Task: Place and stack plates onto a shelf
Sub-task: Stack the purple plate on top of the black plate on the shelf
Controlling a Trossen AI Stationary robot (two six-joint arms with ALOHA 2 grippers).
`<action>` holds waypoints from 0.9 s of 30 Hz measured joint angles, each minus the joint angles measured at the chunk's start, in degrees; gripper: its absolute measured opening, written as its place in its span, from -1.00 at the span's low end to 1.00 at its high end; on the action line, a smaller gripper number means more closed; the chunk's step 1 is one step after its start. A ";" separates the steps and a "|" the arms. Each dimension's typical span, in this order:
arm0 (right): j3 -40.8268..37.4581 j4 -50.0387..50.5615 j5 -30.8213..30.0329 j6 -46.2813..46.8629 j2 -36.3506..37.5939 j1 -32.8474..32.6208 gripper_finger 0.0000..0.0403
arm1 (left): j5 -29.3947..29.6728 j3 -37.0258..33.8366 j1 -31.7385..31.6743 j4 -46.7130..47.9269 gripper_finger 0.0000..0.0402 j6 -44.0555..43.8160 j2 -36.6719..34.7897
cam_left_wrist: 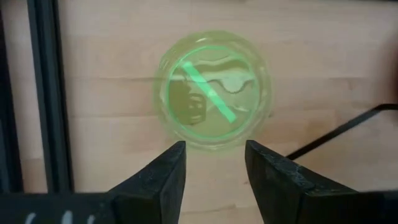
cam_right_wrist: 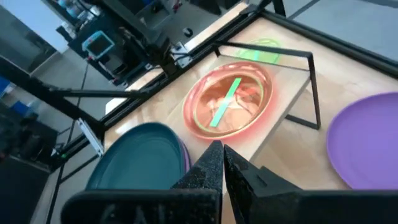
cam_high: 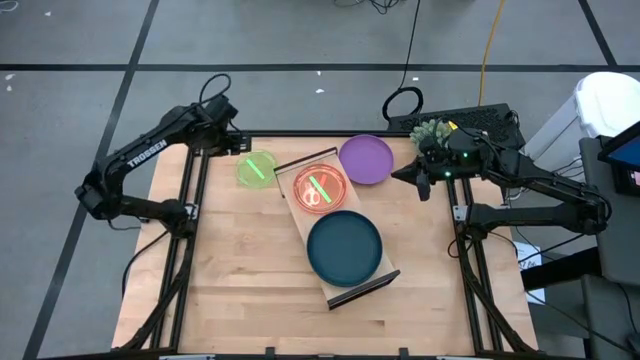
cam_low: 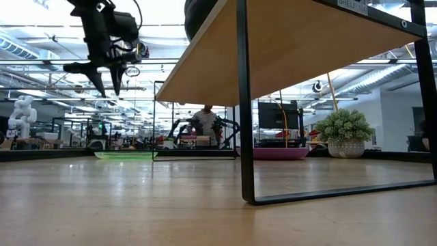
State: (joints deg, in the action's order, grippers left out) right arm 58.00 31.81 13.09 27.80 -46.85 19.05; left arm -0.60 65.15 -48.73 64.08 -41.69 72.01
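Observation:
A small translucent green plate lies flat on the table at the far left. My left gripper hangs open above it, pointing steeply down, its fingers clear of the plate's rim; in the low view the left gripper is well above the green plate. The shelf stands slantwise mid-table and bears a pink-red plate and a dark teal plate. A purple plate lies on the table at the far right. My right gripper is shut, in the air beside the purple plate.
Dark frame rails run along the table's left and right edges, one close to the green plate. The shelf's dark end rail stands close to the low camera. A potted plant sits on the table at the far right corner. Bare tabletop lies near the front.

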 joint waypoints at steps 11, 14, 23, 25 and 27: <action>0.00 -0.74 -1.29 0.66 -0.31 -0.02 -1.00 | 0.51 -3.33 0.00 -0.60 -0.15 2.17 0.00; 0.00 -0.73 -1.63 2.47 -0.97 0.00 -1.00 | 0.58 -3.33 0.14 -0.70 -0.15 2.82 0.00; -0.04 1.11 -15.23 24.88 -6.77 1.03 -1.00 | 0.57 -3.33 1.95 -0.72 -0.15 1.81 0.00; -0.04 1.56 -16.33 27.76 -8.87 1.56 -1.00 | 0.58 -3.33 2.50 -0.73 -0.15 1.28 0.00; -0.04 1.43 -16.50 29.58 -11.38 2.12 -1.00 | 0.56 -3.33 3.13 -0.73 -0.15 1.03 0.00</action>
State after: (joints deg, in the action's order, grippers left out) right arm 57.95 33.24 -3.42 57.38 -58.23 21.16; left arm -0.03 61.82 -45.60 63.35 -40.66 72.01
